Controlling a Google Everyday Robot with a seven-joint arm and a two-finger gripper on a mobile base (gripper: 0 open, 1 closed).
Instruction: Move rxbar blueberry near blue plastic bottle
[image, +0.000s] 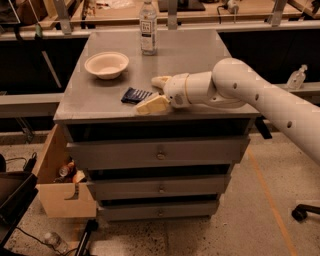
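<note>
The rxbar blueberry (136, 95), a flat dark navy bar, lies on the grey cabinet top (200, 55) near its front edge, just below and right of the bowl. The blue plastic bottle (148, 27), clear with a white label, stands upright at the back middle of the top. My gripper (156, 93) reaches in from the right, low over the surface, right beside the bar's right end. Its fingers are open, one cream finger (151, 105) in front of the bar's right end and the other (161, 80) behind it. The bar lies flat, not gripped.
A white bowl (106, 65) sits at the left of the top. The cabinet has three drawers (160, 152). An open cardboard box (60, 190) stands on the floor at the left. A small clear spray bottle (297, 78) sits on a ledge at the right.
</note>
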